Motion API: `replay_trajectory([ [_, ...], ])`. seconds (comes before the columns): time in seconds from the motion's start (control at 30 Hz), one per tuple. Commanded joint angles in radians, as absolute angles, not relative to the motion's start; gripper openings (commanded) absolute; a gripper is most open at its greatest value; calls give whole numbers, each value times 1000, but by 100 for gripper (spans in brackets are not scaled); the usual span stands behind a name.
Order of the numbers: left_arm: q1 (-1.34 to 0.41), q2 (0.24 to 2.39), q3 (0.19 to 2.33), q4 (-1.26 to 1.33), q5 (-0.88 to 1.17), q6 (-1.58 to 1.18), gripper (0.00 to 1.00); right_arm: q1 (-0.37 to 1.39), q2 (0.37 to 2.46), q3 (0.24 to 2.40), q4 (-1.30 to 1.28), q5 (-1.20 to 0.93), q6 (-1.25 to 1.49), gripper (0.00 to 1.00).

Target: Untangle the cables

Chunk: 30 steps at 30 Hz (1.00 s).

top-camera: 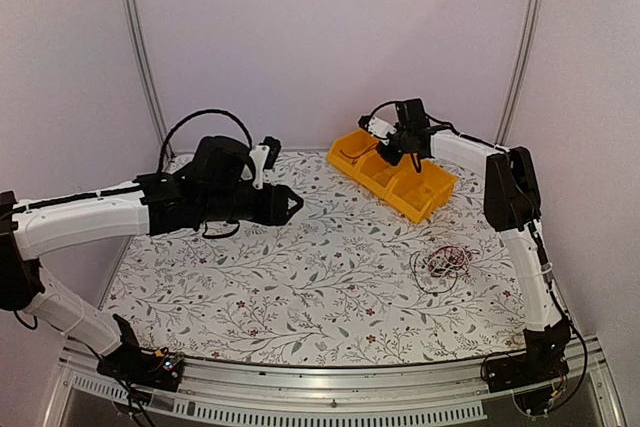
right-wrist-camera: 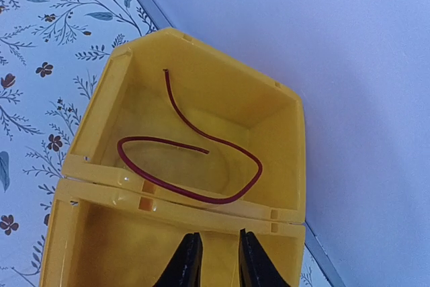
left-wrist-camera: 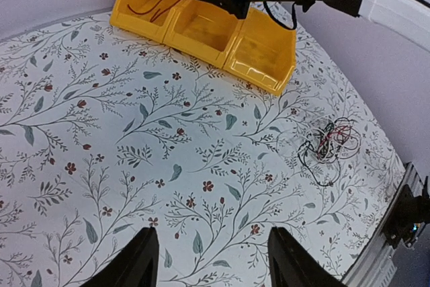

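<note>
The tangled cables (top-camera: 445, 262) lie as a small loose bundle of black, red and white wires on the right of the table, also seen in the left wrist view (left-wrist-camera: 329, 142). One red-brown cable (right-wrist-camera: 209, 199) lies curled alone in the end compartment of the yellow bins (right-wrist-camera: 168, 210). My right gripper (right-wrist-camera: 216, 263) hovers over the middle compartment, jaws slightly apart and empty; it also shows in the top view (top-camera: 408, 152). My left gripper (left-wrist-camera: 213, 263) is partly open and empty above the table's middle, well left of the bundle.
The yellow bins (top-camera: 410, 205) are a row of three compartments at the back right, near the rear wall. The flowered table cover (top-camera: 300, 287) ends at a metal rail in front. Walls close in the sides and back.
</note>
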<state>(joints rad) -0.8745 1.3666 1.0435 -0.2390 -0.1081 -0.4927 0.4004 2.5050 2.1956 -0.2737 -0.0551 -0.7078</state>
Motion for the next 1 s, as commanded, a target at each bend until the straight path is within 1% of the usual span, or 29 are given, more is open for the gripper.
replay_trajectory([
  [0.0,-885,1425,1042,-140,-74,-456,58,400,2372,2157,-382,-38,-754,25],
  [0.23,-882,1452,1032,-83,-47,-437,58,388,2284,2104,-491,-94,-714,28],
  [0.33,-883,1461,1035,-79,-43,-430,59,378,2232,2079,-596,-204,-674,32],
  [0.4,-882,1472,1037,-64,-41,-427,59,375,2157,2022,-645,-278,-660,37],
  [0.43,-881,1482,1039,-56,-36,-423,59,375,2124,1978,-656,-301,-658,41],
  [0.5,-879,1511,1054,-47,-21,-416,59,373,2034,1867,-650,-311,-660,53],
  [0.53,-878,1527,1064,-47,-11,-411,59,370,1958,1810,-645,-319,-656,58],
  [0.63,-878,1585,1107,-63,36,-399,59,348,1771,1633,-671,-368,-655,68],
  [0.7,-879,1612,1122,-73,60,-400,58,340,1676,1534,-729,-378,-666,72],
  [0.77,-880,1625,1121,-66,80,-404,58,335,1593,1450,-815,-371,-698,74],
  [0.87,-882,1641,1117,-54,93,-402,58,316,1499,1350,-936,-358,-730,82],
  [0.97,-883,1668,1134,-51,118,-403,58,261,1429,1281,-1042,-387,-743,81],
])
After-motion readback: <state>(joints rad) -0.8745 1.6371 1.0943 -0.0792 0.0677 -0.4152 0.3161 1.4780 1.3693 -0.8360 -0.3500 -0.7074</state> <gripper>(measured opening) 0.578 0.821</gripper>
